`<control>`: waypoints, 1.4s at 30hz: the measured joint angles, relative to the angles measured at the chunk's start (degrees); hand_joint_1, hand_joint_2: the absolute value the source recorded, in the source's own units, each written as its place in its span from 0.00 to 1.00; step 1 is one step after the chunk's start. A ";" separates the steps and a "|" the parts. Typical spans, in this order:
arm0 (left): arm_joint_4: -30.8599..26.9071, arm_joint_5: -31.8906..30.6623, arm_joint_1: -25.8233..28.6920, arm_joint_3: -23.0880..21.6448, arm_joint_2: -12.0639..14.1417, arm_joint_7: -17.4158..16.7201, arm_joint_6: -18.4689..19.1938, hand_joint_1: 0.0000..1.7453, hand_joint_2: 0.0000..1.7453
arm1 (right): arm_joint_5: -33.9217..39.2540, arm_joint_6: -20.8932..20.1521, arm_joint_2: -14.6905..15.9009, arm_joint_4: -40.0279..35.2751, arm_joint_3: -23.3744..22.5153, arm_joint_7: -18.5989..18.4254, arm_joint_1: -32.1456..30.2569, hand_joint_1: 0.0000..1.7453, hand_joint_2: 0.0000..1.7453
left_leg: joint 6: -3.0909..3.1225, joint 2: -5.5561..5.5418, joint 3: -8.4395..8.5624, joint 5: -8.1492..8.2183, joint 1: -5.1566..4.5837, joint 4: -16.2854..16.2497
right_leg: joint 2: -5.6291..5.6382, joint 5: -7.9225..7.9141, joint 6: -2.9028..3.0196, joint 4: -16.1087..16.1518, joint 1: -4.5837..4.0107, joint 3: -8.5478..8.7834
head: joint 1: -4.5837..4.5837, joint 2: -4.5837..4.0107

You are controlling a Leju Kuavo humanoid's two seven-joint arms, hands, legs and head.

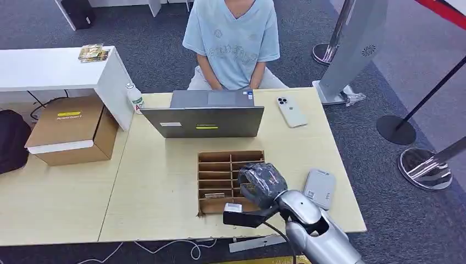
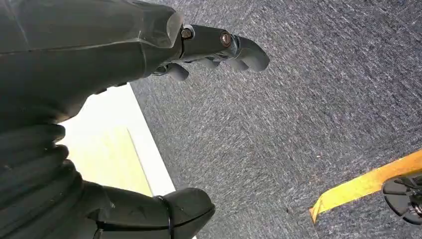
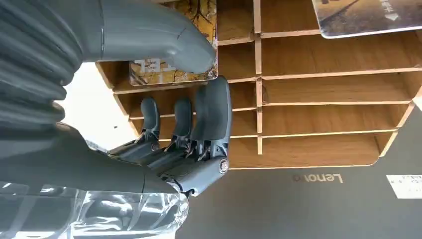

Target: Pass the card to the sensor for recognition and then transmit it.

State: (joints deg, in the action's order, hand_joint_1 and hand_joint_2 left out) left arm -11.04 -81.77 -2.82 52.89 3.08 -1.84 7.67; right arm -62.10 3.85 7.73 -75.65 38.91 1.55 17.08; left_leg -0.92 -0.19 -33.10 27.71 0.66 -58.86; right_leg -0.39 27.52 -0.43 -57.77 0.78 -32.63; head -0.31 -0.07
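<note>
Card [image 3: 171,69] lies in a slot of the wooden organizer [image 1: 217,165] near the desk's [image 1: 159,181] front edge; the right hand [image 1: 261,183] is over it, thumb and fingers apart. The left hand [image 2: 149,45] hangs unclenched over carpet, holding nothing.

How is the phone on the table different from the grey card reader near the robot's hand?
The phone is white with a camera cluster showing; the card reader is grey with a small label. The phone lies beside the laptop, on the person's side; the card reader lies by the right hand, right of the wooden card rack. Both lie flat on the table.
</note>
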 joint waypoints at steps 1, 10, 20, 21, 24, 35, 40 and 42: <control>0.00 -0.04 0.00 0.00 0.00 0.00 0.00 0.00 1.00 | 0.00 0.09 0.07 0.00 -0.05 0.00 -0.09 0.70 1.00 | 0.00 0.00 0.00 0.00 0.00 0.00 | 0.00 0.00 0.00 0.00 0.00 0.00 | 0.00 0.00; 0.00 0.04 0.00 0.00 0.00 -0.07 0.00 0.00 1.00 | 0.20 0.13 0.83 0.13 -0.55 0.57 -0.16 1.00 1.00 | 0.00 0.00 0.00 0.00 -0.01 0.00 | -0.01 0.00 0.00 0.00 0.01 0.02 | 0.02 0.00; 0.00 -0.15 0.02 0.00 0.00 0.02 -0.04 0.00 1.00 | 0.28 0.24 0.94 0.22 -0.55 0.52 -0.33 1.00 1.00 | 0.00 0.00 0.01 0.00 0.00 0.00 | 0.01 0.00 0.00 0.00 0.00 0.01 | 0.00 0.00; 0.00 -0.15 0.03 0.00 0.00 0.02 -0.04 0.00 1.00 | 0.31 0.24 0.94 0.22 -0.55 0.52 -0.38 1.00 1.00 | 0.00 0.00 0.01 0.00 0.00 0.00 | 0.01 0.00 0.00 0.00 0.00 0.00 | 0.00 0.00; 0.00 -0.20 0.03 0.00 0.00 0.04 -0.04 0.00 1.00 | 0.33 0.26 0.99 0.22 -0.55 0.50 -0.56 1.00 1.00 | 0.00 0.00 0.00 0.00 0.00 0.00 | 0.01 0.00 0.00 0.00 0.00 0.00 | 0.00 0.00; 0.00 -0.57 0.03 0.00 0.00 0.09 -0.04 0.00 1.00 | 0.31 0.33 1.12 0.17 -0.87 0.48 -0.96 1.00 1.00 | 0.00 0.00 0.00 0.00 0.00 0.00 | 0.01 0.00 0.00 0.00 0.00 0.00 | 0.00 0.00; 0.00 -0.68 0.02 0.00 0.00 0.11 -0.04 0.00 1.00 | 0.28 0.48 1.12 0.15 -0.98 0.44 -1.19 0.38 1.00 | 0.00 0.00 0.00 0.00 0.00 0.00 | 0.01 0.00 0.00 0.00 0.00 0.00 | 0.00 0.00; 0.00 -0.70 0.01 0.00 0.00 0.09 -0.04 0.00 1.00 | 0.24 0.50 1.12 0.11 -1.03 0.42 -1.22 0.19 1.00 | 0.00 0.00 0.01 0.00 0.00 0.00 | 0.02 0.00 0.00 0.00 0.00 0.00 | 0.00 0.00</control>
State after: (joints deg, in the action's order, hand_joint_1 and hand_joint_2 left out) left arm -11.04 -82.47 -2.81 52.89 3.08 -1.75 7.63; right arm -61.86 4.35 8.85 -75.54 37.88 1.97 15.86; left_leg -0.93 -0.19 -33.10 27.71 0.66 -58.86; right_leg -0.36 27.52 -0.43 -57.77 0.78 -32.63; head -0.31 -0.07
